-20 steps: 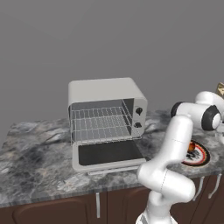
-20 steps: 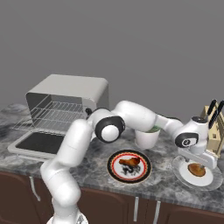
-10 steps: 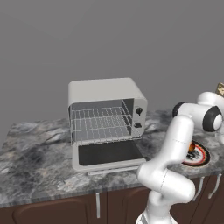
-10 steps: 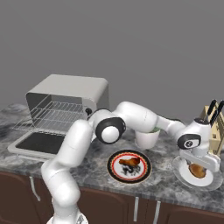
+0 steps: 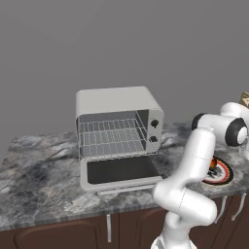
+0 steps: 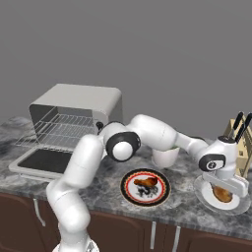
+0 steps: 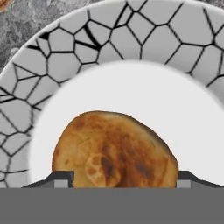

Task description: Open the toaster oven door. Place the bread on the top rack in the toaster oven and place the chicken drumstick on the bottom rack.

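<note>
Two finger tips of the gripper (image 7: 116,180) straddle the bread (image 7: 114,149), one at each side; whether they press it I cannot tell. The bread lies on a white plate (image 7: 131,57) with a cracked grey rim, at the counter's right end. The toaster oven door (image 5: 121,171) lies folded down flat, and both racks of the toaster oven (image 5: 116,127) are bare.

- I see the oven (image 5: 118,120), light grey, on the counter, its door (image 5: 119,171) dropped flat.
- Top rack (image 5: 113,127) and bottom rack (image 5: 115,144) are both bare.
- Bread (image 7: 114,150), golden-brown, lies on a plate.
- Drumstick (image 6: 143,183) lies on another plate.
</note>
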